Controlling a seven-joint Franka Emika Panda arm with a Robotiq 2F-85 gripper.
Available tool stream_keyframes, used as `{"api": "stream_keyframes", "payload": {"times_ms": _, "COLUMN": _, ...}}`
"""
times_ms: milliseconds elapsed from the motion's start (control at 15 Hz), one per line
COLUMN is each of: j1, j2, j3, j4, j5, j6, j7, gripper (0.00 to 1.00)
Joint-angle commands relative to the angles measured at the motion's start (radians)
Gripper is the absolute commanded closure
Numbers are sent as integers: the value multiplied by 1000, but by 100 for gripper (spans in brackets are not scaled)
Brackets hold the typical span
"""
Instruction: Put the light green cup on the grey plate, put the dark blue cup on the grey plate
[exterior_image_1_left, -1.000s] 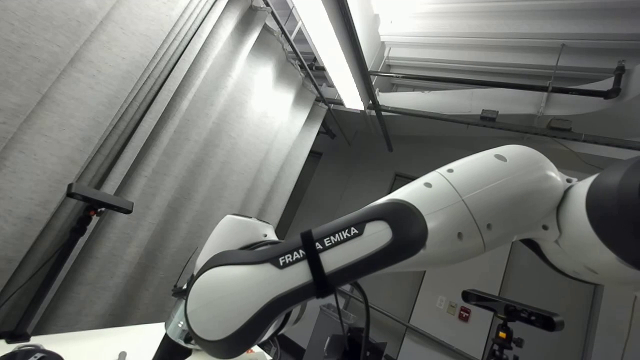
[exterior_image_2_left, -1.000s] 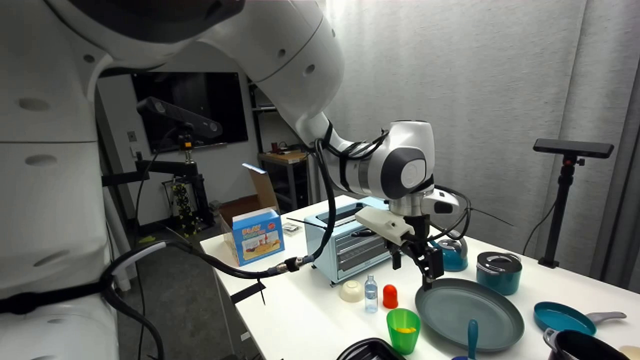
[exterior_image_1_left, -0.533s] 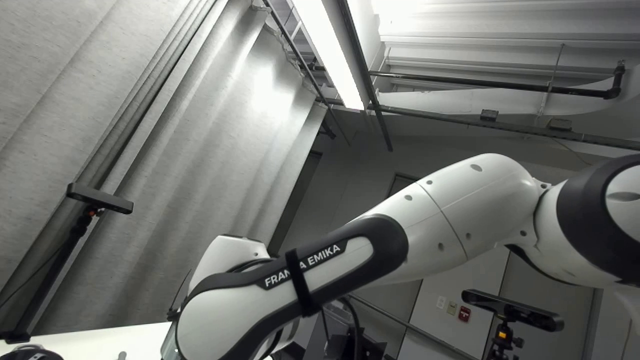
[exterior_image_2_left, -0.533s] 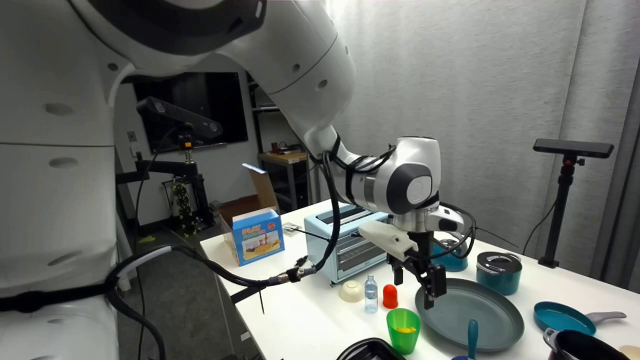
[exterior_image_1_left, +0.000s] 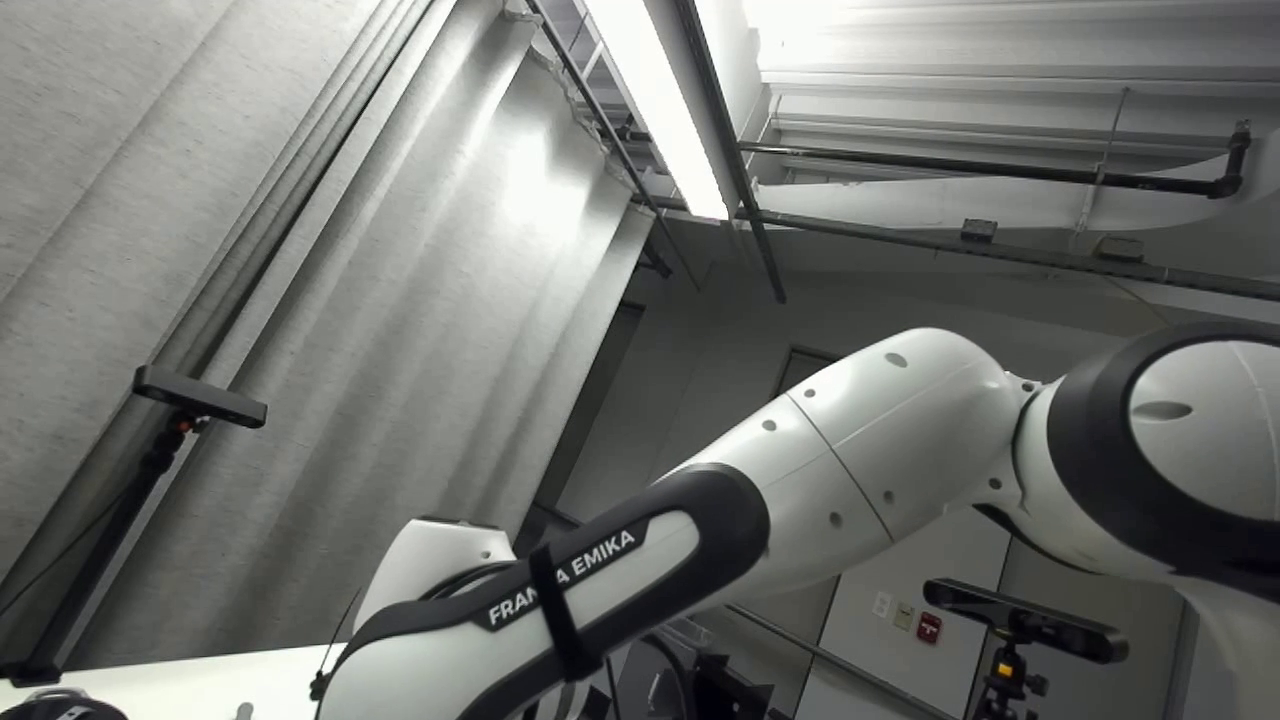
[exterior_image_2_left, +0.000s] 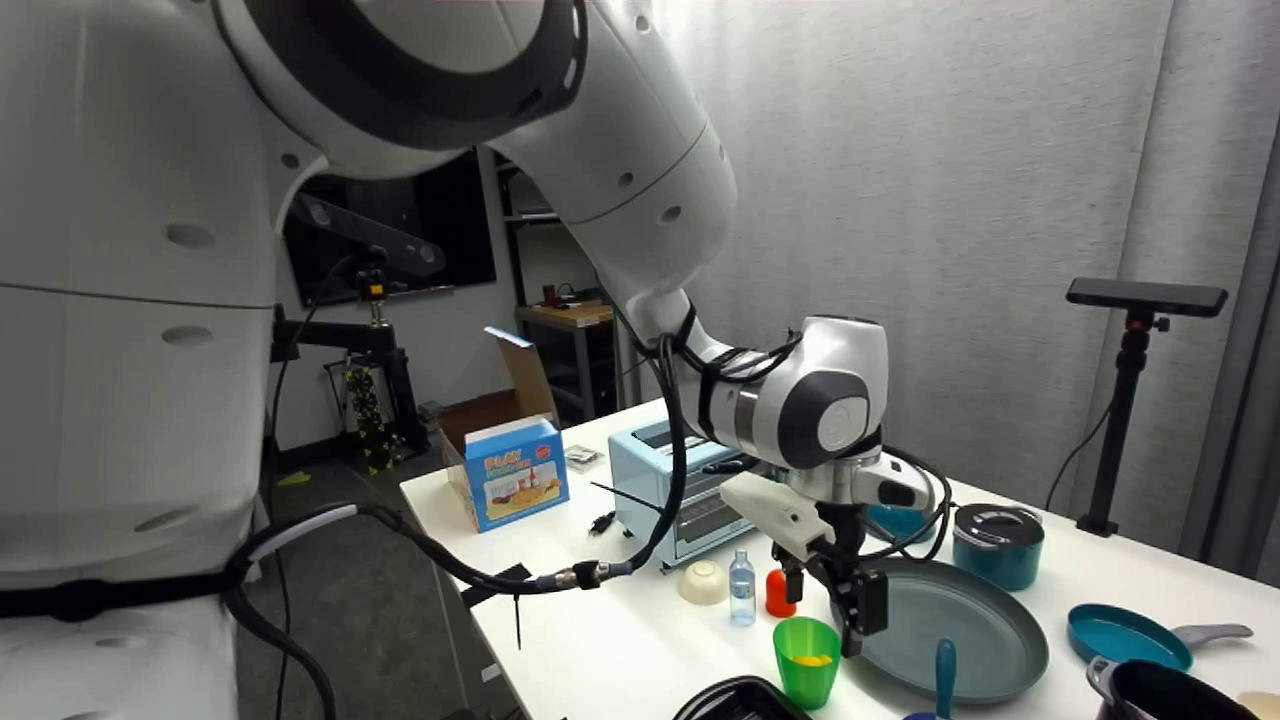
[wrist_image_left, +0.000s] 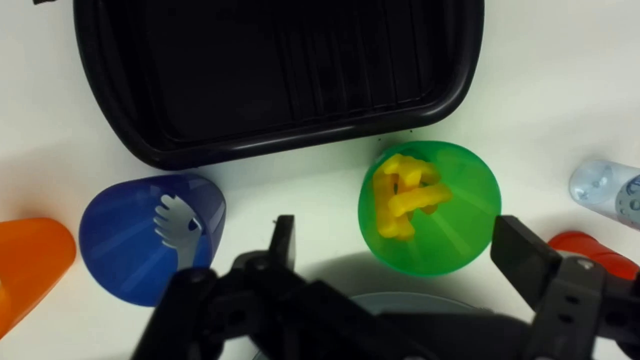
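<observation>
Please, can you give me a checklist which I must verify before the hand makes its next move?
1. Hand open: ok, fingers apart.
2. Green cup upright: ok.
3. Green cup centred between the fingers: not ok, seems nearer the right one in the wrist view.
4. Green cup without loose contents: not ok, yellow pieces inside.
5. Dark blue cup without contents: not ok, grey utensil inside.
6. Fingers not touching the green cup: cannot tell, one overlaps its rim in the wrist view.
</observation>
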Motion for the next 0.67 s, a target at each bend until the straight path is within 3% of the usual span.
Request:
{"api": "stream_keyframes", "payload": {"times_ms": 0, "j1": -19, "j2": 52, "j3": -6, "j4": 24, "j5": 49, "j6": 52, "j7": -21, "gripper": 0}}
{"api": "stream_keyframes", "payload": {"times_ms": 600, "j1": -32, "j2": 133, "j3": -13, "j4": 44, "j5": 105, "j6": 113, "j7": -18, "gripper": 0}}
